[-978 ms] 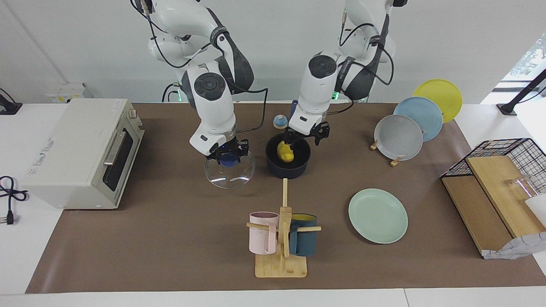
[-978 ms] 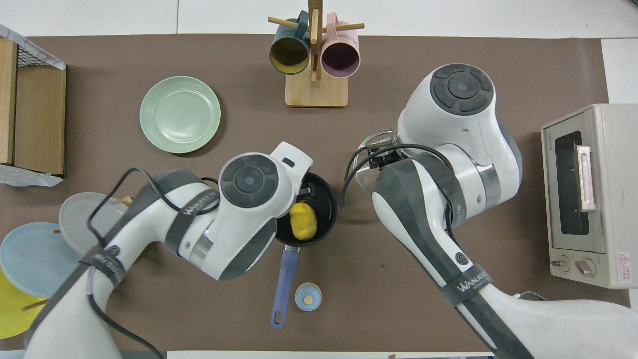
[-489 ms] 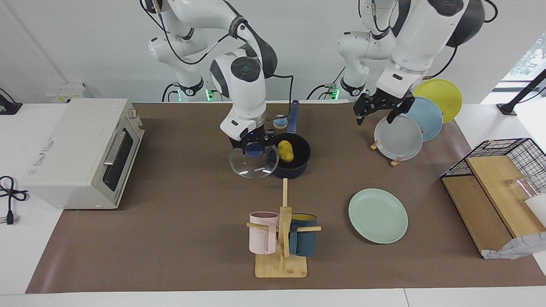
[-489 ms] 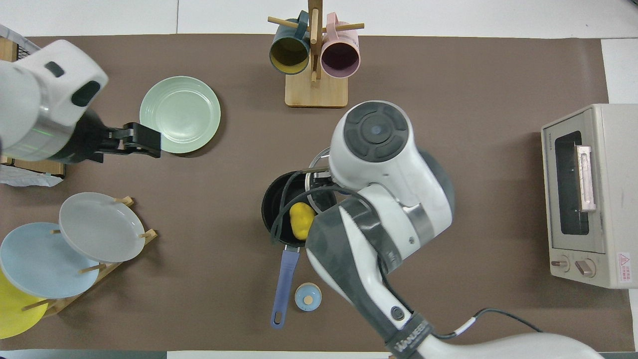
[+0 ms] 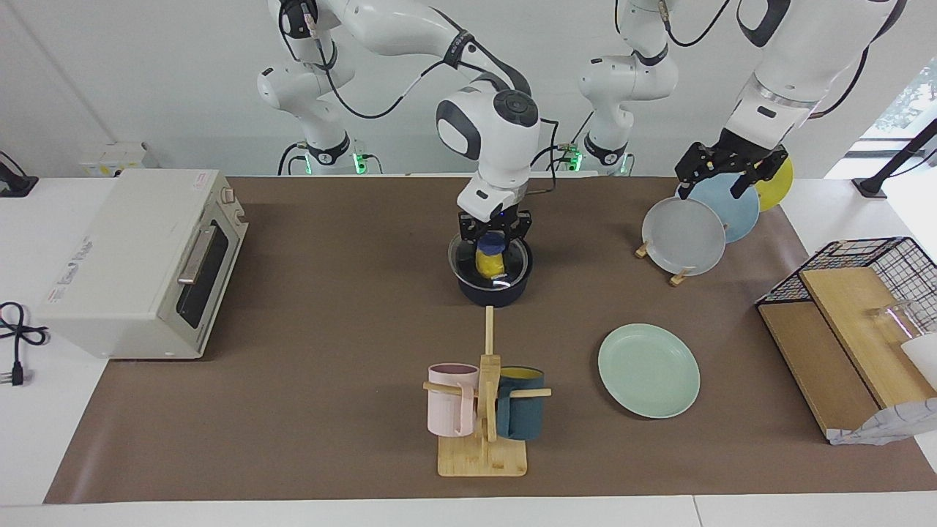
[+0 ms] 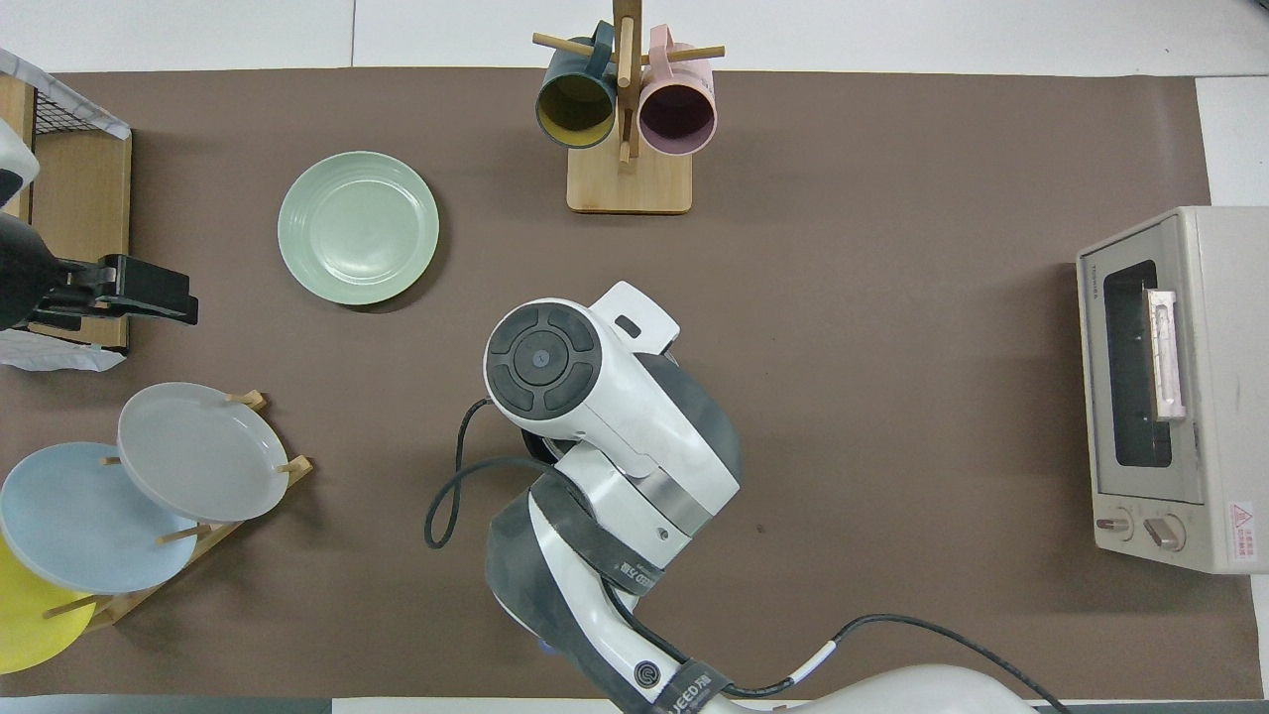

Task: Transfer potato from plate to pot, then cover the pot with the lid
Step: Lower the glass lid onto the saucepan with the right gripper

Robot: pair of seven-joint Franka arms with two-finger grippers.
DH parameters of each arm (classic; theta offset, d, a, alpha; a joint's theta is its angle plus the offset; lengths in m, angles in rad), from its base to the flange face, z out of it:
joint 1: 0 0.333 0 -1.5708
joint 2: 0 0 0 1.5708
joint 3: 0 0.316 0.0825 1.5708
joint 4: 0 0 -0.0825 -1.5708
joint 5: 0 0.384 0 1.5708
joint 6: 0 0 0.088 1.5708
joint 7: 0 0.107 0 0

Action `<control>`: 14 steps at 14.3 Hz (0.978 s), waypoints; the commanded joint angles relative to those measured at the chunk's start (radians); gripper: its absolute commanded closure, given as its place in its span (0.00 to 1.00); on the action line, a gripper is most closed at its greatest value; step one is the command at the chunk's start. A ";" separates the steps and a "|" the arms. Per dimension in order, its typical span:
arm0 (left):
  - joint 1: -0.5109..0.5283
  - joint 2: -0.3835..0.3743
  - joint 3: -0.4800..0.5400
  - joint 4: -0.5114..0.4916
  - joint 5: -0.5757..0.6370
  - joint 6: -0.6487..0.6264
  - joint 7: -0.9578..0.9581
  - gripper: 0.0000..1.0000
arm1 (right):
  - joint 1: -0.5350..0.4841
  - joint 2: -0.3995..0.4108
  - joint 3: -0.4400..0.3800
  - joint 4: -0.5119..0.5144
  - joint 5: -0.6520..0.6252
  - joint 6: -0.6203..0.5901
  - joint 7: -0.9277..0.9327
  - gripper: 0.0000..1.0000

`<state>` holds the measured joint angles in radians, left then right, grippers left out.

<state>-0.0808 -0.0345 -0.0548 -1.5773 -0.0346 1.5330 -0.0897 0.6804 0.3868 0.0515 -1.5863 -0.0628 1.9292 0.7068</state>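
Lid [image 5: 489, 261] sits over the pot [image 5: 492, 287] with the potato [image 5: 487, 262] inside; your right gripper [image 5: 494, 236] has its jaws clamped on the lid's knob. Your left gripper [image 5: 726, 167], jaws apart, hangs over the plate rack [image 5: 662, 258]. Plate [image 5: 648, 370] lies bare on the tabletop [image 5: 307, 351].

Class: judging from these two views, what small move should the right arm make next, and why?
Probably open the right gripper and lift away: it grips the lid's knob, and the lid seems to sit on the pot over the potato. The left gripper waits over the plate rack.
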 commanded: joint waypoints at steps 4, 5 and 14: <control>0.013 0.050 -0.008 0.106 0.019 -0.104 0.013 0.00 | 0.002 -0.008 0.010 -0.029 -0.009 0.036 0.080 1.00; 0.016 0.073 -0.008 0.141 0.019 -0.150 0.014 0.00 | 0.002 -0.008 0.010 -0.031 0.000 0.046 0.085 1.00; 0.038 0.005 -0.022 0.013 0.022 -0.040 0.065 0.00 | -0.001 -0.009 0.013 -0.035 0.078 0.041 0.137 1.00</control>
<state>-0.0590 -0.0017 -0.0645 -1.5350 -0.0287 1.4647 -0.0359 0.6906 0.3895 0.0576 -1.5982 -0.0158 1.9460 0.8249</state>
